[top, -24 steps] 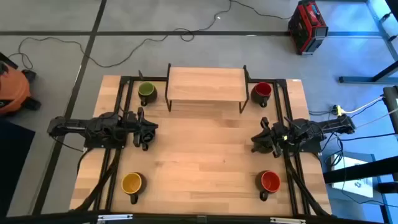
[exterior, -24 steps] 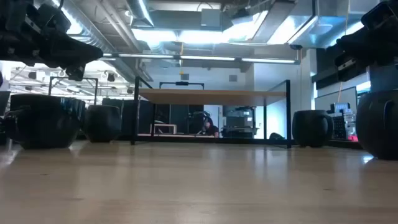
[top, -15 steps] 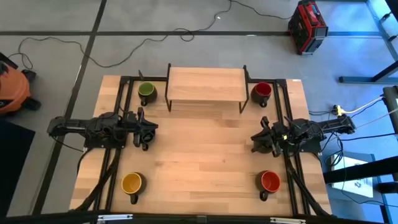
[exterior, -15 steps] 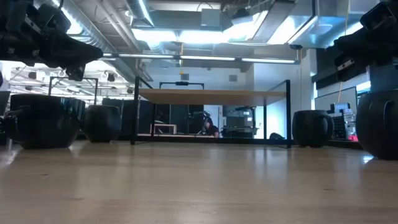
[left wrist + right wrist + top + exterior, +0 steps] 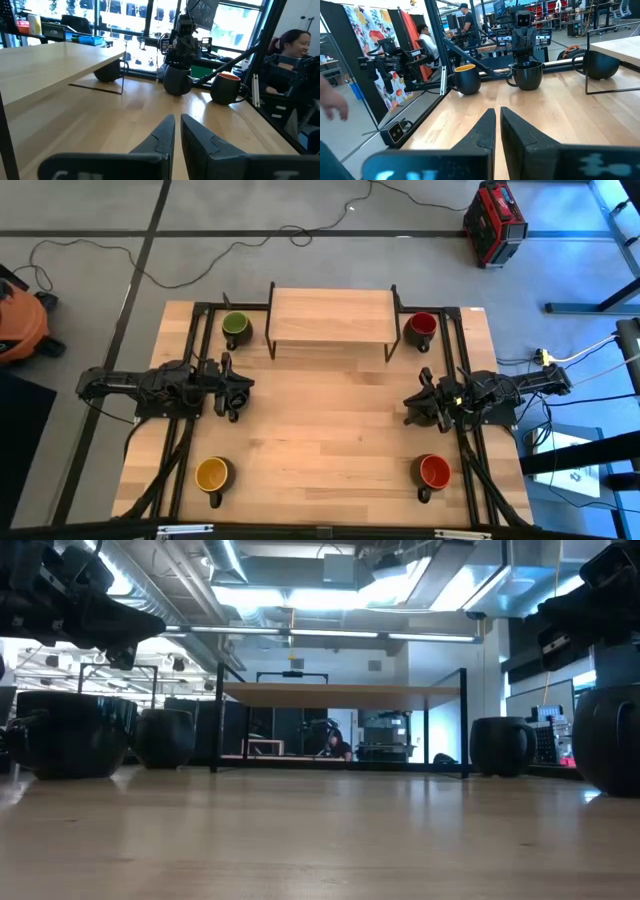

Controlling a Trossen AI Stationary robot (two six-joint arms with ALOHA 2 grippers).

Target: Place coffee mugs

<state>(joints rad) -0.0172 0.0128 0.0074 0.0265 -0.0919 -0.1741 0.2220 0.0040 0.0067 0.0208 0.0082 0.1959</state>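
Observation:
Four black mugs stand on their bases near the table's corners in the high view: green inside, dark red inside, yellow inside, orange-red inside. My left gripper hovers over the table's left side, shut and empty, fingertips together. My right gripper mirrors it on the right side, also shut and empty. One all-black mug stands on the table under my right gripper. Another stands under my left gripper. Both are partly hidden from above.
A low wooden shelf on thin black legs stands at the far middle of the table. A black rail frame runs along both sides. The middle of the tabletop is bare wood. People sit and stand in the room beyond the table.

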